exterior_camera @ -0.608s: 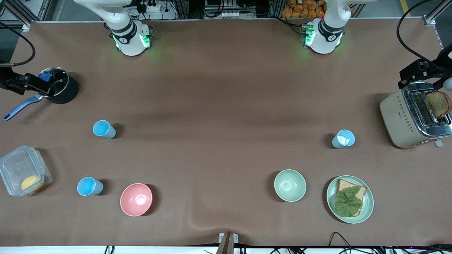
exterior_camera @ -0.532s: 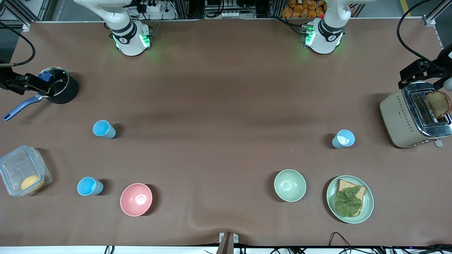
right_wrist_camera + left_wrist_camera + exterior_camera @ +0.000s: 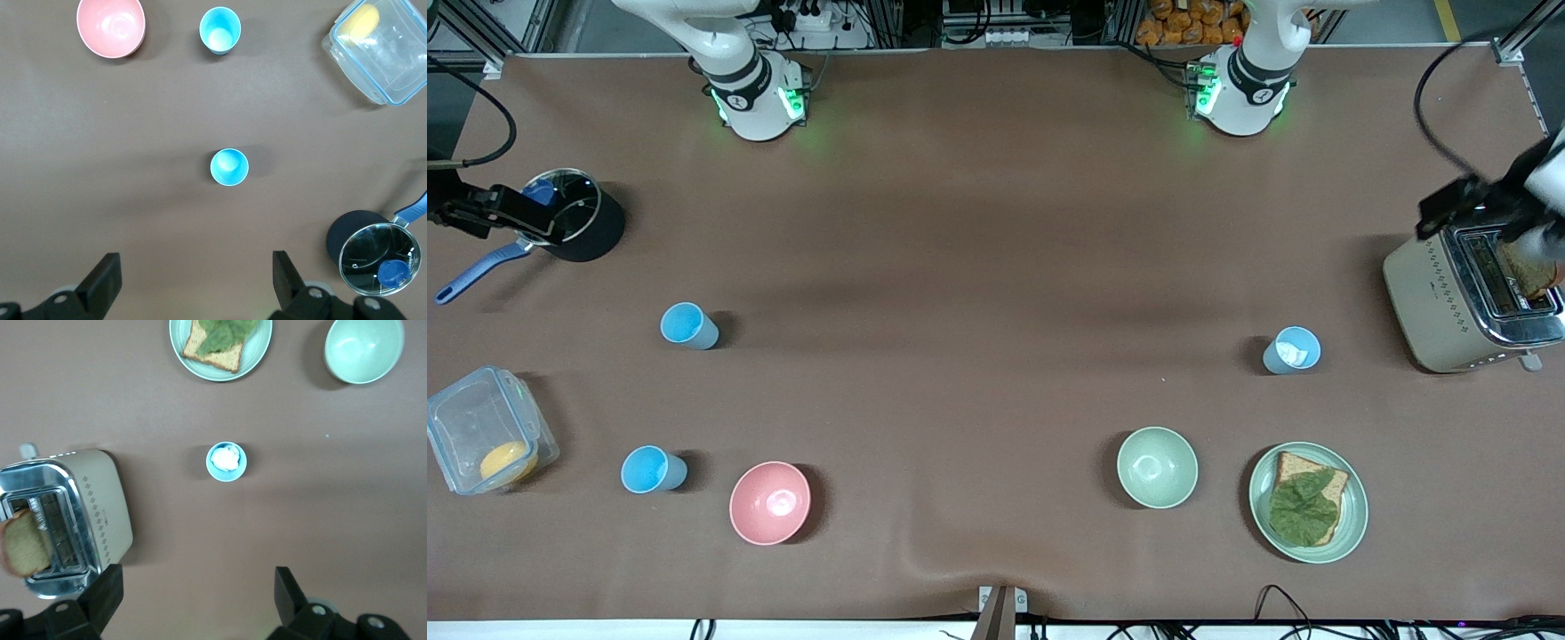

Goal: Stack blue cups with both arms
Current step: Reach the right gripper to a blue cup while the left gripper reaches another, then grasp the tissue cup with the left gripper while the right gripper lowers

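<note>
Two bright blue cups stand upright toward the right arm's end of the table: one [image 3: 689, 325] [image 3: 229, 167] nearer the pot, the other [image 3: 654, 469] [image 3: 219, 30] beside the pink bowl. A grey-blue cup [image 3: 1291, 350] [image 3: 226, 461] with a white scrap inside stands toward the left arm's end, near the toaster. My left gripper [image 3: 198, 587] is open and empty, high over the table by the toaster. My right gripper [image 3: 197, 270] is open and empty, high over the table by the pot. Neither touches a cup.
A pink bowl [image 3: 770, 502], a pale green bowl [image 3: 1157, 467] and a plate [image 3: 1352, 524] with bread and lettuce lie near the front edge. A toaster [image 3: 1432, 302] holds toast. A black pot [image 3: 600, 231] and a clear container [image 3: 463, 427] stand at the right arm's end.
My left arm's hand has shifted a little over the toaster and now covers part of the toast. The right arm and the cups have not moved.
</note>
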`<state>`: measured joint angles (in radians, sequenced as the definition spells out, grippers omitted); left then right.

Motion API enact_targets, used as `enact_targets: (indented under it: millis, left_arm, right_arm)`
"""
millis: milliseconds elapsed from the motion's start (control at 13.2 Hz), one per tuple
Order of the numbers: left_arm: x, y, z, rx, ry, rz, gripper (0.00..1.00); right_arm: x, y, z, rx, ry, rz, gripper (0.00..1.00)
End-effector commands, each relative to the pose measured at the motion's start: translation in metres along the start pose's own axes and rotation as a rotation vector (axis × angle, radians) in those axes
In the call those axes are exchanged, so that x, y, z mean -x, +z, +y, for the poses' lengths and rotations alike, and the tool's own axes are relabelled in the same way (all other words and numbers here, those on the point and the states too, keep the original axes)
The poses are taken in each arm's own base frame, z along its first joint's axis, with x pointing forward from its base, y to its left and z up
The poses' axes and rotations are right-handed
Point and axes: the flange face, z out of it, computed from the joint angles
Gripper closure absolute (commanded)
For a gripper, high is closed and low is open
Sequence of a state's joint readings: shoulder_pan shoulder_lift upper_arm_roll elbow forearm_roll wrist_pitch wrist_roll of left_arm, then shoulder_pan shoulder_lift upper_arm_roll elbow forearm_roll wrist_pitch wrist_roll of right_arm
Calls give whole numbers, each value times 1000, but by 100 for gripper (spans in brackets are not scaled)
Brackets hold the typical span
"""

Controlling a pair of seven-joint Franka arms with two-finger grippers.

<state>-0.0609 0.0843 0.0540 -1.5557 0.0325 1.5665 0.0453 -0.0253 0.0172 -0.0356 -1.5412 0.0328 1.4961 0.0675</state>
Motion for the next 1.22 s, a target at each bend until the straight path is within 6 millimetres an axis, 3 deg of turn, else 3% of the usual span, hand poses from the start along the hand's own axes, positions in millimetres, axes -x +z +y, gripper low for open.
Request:
enact_targets:
  millis: [0, 76, 228, 304, 456, 684, 835, 1063, 1139]
  left_arm:
    - [-39, 71, -24, 1, -30, -32, 0]
    - [-42, 96, -23, 3, -29, -23, 0]
    - [-44, 152, -21, 2, -28, 23, 0]
    - [-43, 185, -23, 1, -31, 40, 0]
    - [-36, 231, -29, 4, -48, 67, 0]
    - [-35, 270, -26, 8, -67, 66, 0]
    - [-34, 290, -22, 10, -63, 60, 0]
    - [-28, 328, -16, 10, -54, 88, 2]
    - [-29, 339, -15, 10, -52, 85, 10]
  right_arm:
    - [2, 1, -1, 6, -1, -5, 0]
    - [3, 1, -1, 6, -1, -6, 0]
    - [0, 23, 5, 6, 8, -46, 0]
    - [-5, 38, 1, 9, 2, -76, 0]
    - [-19, 86, -13, 18, -19, -120, 0]
    - [-20, 171, -11, 20, -15, -120, 0]
    - [-6, 230, -5, 22, -9, -121, 0]
    - [11, 283, 1, 57, -25, -128, 0]
    - [16, 295, 6, 96, -48, -125, 0]
